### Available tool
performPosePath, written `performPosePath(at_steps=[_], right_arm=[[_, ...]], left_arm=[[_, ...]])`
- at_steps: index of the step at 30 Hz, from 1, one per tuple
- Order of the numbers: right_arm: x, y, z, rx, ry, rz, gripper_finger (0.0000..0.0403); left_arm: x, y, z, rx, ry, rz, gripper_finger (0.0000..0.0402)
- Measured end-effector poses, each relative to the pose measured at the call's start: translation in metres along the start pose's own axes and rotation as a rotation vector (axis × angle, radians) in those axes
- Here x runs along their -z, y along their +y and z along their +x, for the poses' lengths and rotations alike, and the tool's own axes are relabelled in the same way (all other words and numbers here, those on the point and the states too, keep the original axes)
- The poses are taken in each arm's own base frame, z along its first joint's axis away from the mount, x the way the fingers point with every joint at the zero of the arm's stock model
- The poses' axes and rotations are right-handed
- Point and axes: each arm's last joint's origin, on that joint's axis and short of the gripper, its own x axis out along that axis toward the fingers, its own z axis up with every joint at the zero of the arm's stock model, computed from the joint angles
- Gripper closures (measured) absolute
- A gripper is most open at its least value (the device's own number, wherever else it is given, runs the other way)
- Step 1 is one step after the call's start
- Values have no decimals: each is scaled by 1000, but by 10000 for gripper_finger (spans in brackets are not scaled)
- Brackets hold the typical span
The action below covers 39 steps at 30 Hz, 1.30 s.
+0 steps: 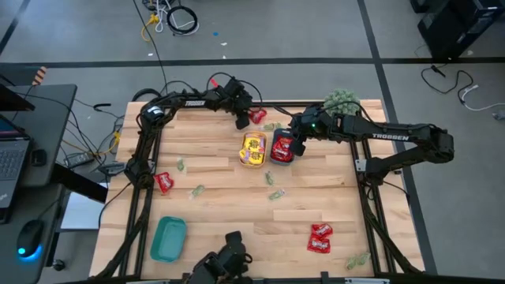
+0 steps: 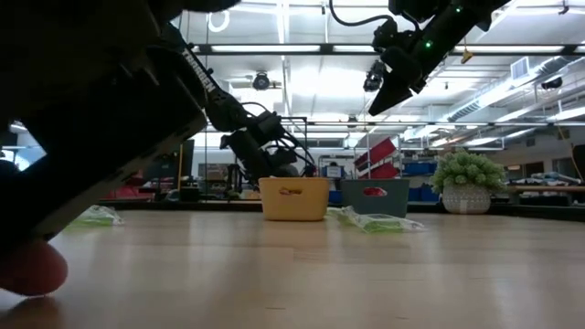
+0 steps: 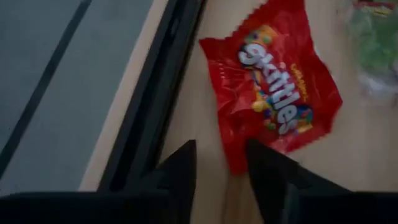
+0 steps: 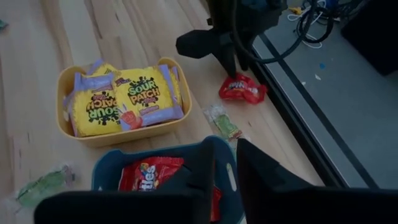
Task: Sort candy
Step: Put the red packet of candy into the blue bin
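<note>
"Skittles" packet [image 3: 273, 87]; "Sour Patch" packets [image 4: 146, 96]

Wooden table [image 1: 229, 229] bears trays [image 1: 169, 238], scattered candy [image 1: 320, 237], a plant [image 1: 341, 101].

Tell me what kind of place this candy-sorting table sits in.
Probably a robotics lab or workshop: grey floor with loose cables, a desk with a laptop beside the wooden table, and ceiling strip lights over shelving behind.
</note>
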Motion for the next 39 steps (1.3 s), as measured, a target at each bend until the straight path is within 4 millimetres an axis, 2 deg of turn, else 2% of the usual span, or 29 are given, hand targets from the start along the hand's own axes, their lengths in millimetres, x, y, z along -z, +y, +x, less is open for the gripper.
performPosePath(at_steps=[5,10,13,18,24,29,39], right_arm=[[0,0,0,0,1,-6,365],[1,0,0,0,8,-13,385],[1,-1,0,1,10,-15,396],[1,-1,0,3,10,-13,402],[0,-3,1,9,3,-7,402],[0,-5,2,-2,1,0,402],[-1,-7,2,-10,-16,5,386]], left_arm=[[-1,5,-1,-18,-24,0,384],[2,20,-9,-70,-27,-23,398],[0,27,-18,-84,-45,-31,399],[-7,35,-32,-12,-143,-46,400],[-19,25,-31,77,-205,-34,396],[-22,13,-26,39,-166,101,362],[-8,12,-21,66,-56,96,282]])
